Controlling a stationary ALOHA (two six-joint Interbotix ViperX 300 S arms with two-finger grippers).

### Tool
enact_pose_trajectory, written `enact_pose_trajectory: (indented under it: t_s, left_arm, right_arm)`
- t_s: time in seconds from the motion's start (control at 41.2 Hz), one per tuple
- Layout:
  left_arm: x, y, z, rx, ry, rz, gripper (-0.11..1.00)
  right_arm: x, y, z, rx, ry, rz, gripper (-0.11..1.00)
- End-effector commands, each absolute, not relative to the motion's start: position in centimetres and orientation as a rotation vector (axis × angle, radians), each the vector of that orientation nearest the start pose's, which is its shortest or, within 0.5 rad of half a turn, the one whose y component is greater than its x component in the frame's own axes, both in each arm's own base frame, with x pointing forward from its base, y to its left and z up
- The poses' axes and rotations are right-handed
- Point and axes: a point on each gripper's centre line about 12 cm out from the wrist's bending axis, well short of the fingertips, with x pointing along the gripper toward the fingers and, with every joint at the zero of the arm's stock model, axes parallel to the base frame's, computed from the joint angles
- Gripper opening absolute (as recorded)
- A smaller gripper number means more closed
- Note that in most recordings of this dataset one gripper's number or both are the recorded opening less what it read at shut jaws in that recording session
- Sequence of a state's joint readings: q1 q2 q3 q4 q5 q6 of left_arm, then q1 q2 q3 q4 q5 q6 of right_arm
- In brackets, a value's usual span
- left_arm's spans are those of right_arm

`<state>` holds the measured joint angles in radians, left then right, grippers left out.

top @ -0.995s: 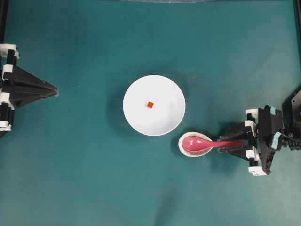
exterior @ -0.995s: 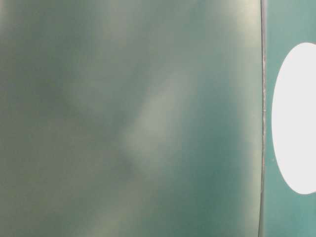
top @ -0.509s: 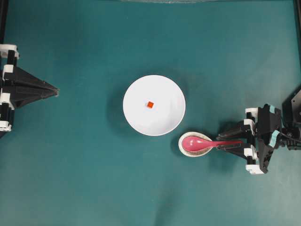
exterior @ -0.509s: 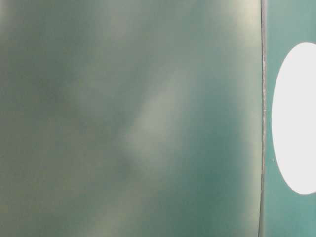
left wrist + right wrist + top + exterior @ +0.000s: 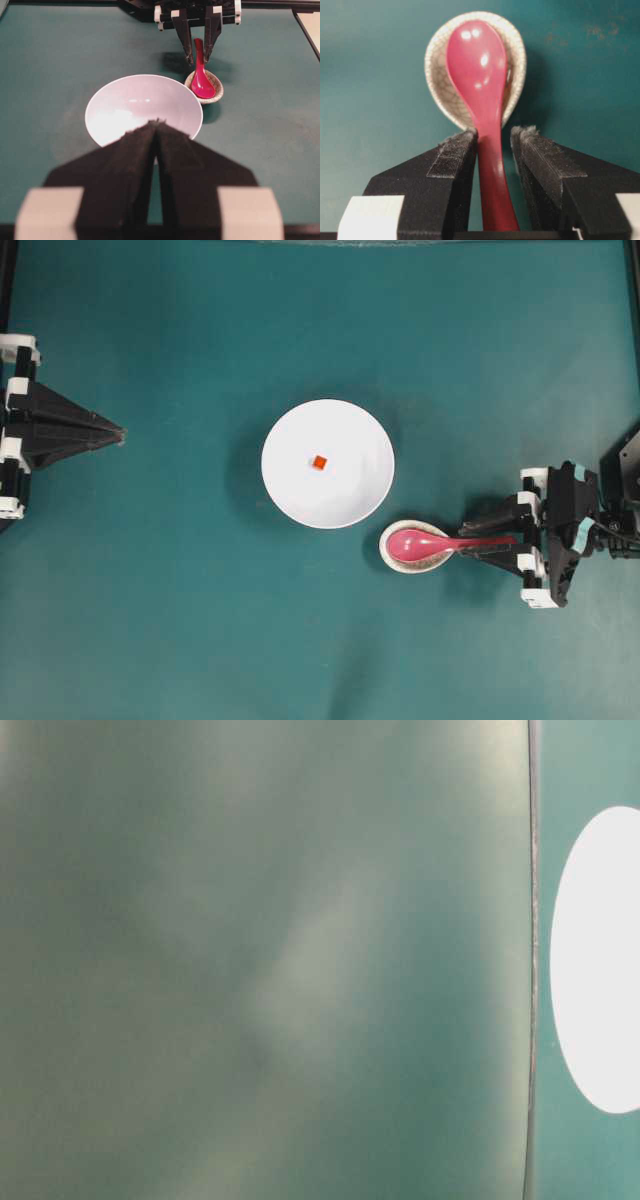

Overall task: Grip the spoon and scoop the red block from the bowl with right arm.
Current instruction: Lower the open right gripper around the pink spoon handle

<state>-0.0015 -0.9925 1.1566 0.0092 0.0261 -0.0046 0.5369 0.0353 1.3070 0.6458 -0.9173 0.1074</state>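
The pink spoon (image 5: 420, 543) lies with its scoop in a small speckled dish (image 5: 386, 540) and its handle pointing right. My right gripper (image 5: 487, 541) is open and straddles that handle. In the right wrist view the spoon (image 5: 477, 65) runs between the pads; the left pad (image 5: 454, 155) is at the handle, the right one stands apart. The red block (image 5: 319, 462) sits in the white bowl (image 5: 345, 490), left of the spoon. My left gripper (image 5: 120, 432) is shut at the far left, pointing at the bowl (image 5: 135, 97).
The speckled dish (image 5: 437, 75) stands just off the bowl's lower right rim. Green table surface surrounds everything. The table-level view is mostly a blurred green surface, with a slice of the white bowl (image 5: 600, 960) at its right edge.
My right gripper has shifted very slightly around the spoon handle. Spoon, block, bowl and left arm have stayed where they were.
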Motion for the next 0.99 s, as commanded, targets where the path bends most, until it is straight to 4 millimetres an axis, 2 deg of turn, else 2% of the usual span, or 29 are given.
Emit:
enact_pose_trajectory:
  t_s: [0.0, 0.97]
  left_arm:
    - [19.63, -0.06, 27.87, 0.008, 0.169, -0.003, 0.02]
    - [19.59, -0.05, 27.67, 0.016, 0.186, -0.004, 0.02]
  right_arm:
    - [22.58, 6.99, 8.19, 0.265, 0.443, -0.08, 0.41]
    - [22.31, 7.14, 7.98, 0.136, 0.452, -0.036, 0.4]
